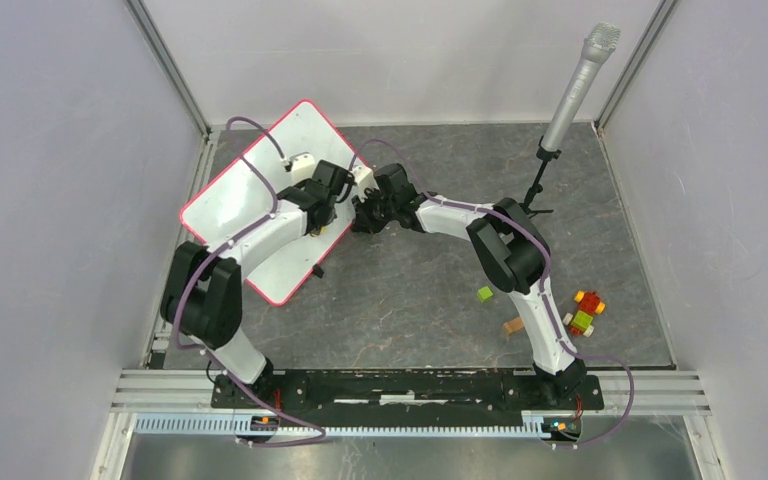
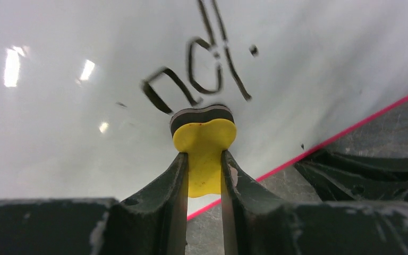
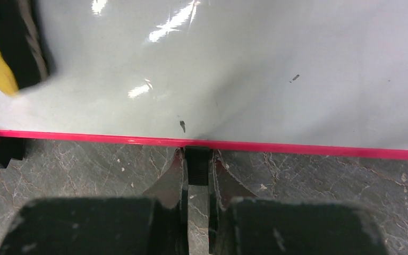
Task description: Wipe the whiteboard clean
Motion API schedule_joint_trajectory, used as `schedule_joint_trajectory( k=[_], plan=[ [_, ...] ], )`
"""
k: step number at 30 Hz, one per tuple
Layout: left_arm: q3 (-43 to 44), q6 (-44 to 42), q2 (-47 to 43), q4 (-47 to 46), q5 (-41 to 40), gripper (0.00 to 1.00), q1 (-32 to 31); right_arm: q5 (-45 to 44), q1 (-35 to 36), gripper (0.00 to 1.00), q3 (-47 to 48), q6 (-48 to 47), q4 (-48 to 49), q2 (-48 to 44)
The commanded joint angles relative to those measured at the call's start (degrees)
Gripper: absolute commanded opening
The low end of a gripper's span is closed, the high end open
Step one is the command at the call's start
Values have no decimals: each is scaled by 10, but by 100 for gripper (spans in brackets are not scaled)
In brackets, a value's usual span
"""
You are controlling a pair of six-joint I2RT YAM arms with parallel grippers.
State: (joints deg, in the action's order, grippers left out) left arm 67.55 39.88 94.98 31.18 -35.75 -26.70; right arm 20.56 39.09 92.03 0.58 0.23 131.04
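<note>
While left jaws press eraser (image 2: 204,139) to whiteboard (image 2: 74,138), right jaws pinch clip (image 3: 197,163).

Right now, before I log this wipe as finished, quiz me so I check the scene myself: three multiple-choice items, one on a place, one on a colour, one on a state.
1. Where is the yellow eraser?
A) in the left gripper, at the whiteboard
B) lying loose, ungripped
C) out of sight

2. What colour is the whiteboard's rim?
A) blue
B) red-pink
C) green

3. What state is the board in?
A) wiped clean
B) bearing dark handwriting
C) flipped face down

Key:
1. A: the left wrist view shows the fingers clamped on it.
2. B: a red-pink line edges the board.
3. B: letters show just beyond the eraser's pad.
</note>
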Motion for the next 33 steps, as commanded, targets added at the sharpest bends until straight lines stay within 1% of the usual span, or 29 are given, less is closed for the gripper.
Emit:
schedule_joint_trajectory(
  k=[1, 4, 8, 12, 16, 24, 27, 30, 33],
  plan=[
    [6, -1, -68, -1, -35, 24, 63, -12, -19, 0, -1, 6, -33, 7],
    [6, -12, -94, -12, -50, 23, 84, -12, -20, 0, -1, 6, -34, 7],
    [21, -33, -100, -15, -75, 24, 89, -11, -20, 0, -1, 6, -35, 7],
    [38, -40, -66, -19, -48, 24, 89, -11, -21, 0, -1, 6, -34, 7],
    [54, -25, -3, -8, -2, 23, 81, -11, -22, 0, -2, 6, -35, 7],
    [68, -3, 77, -29, 52, 20, 26, -10, -23, 0, -2, 7, -34, 8],
    [72, 0, 85, -35, 68, 20, 24, -9, -23, 0, -1, 7, -34, 9],
    [82, -14, 76, -33, 47, 20, 27, -10, -23, 0, -1, 7, -33, 9],
    [93, -25, 54, -24, 32, 20, 47, -9, -24, 0, -1, 7, -34, 9]
  ],
)
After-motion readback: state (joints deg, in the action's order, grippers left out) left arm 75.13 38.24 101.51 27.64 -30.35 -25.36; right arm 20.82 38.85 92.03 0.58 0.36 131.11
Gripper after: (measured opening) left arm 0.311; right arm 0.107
